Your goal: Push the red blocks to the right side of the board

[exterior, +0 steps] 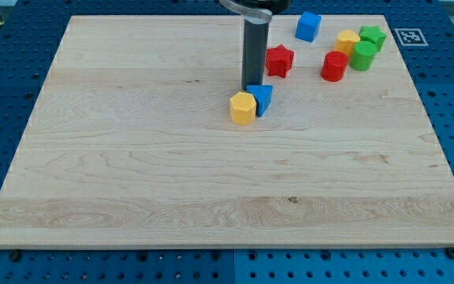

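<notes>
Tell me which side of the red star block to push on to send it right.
Press my tip on the red star block's left face, coming from the view's left. My tip sits just below-left of it, beside the blue block. Aim between two points, since a point may turn it. The red cylinder lies ahead.

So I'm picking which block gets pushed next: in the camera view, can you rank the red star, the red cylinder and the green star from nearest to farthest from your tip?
From my tip:
1. Red star, just to the view's upper right.
2. Red cylinder, farther to the view's right.
3. Green star, farthest, near the top right corner.
</notes>
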`<state>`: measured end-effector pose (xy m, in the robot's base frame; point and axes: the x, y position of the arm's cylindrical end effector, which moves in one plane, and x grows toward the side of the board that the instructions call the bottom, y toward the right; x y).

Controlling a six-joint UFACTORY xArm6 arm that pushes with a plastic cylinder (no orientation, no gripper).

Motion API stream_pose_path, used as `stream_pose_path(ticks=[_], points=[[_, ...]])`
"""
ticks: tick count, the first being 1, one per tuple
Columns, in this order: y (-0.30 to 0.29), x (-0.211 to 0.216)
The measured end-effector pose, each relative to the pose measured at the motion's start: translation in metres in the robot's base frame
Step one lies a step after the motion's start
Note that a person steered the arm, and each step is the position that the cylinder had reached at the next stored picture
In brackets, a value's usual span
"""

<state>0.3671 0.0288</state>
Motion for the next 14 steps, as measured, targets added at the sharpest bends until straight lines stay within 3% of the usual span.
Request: stream_pose_path(ticks=[1, 3, 4, 7, 9, 11, 12, 13, 14], points=[[-0.024, -0.031], [0.023, -0.067], [0.04, -0.06], [0.089, -0.013], [0.1, 0.043], [0.149, 0.075], [0.123, 0.051], [0.079, 0.009], [0.078, -0.048]])
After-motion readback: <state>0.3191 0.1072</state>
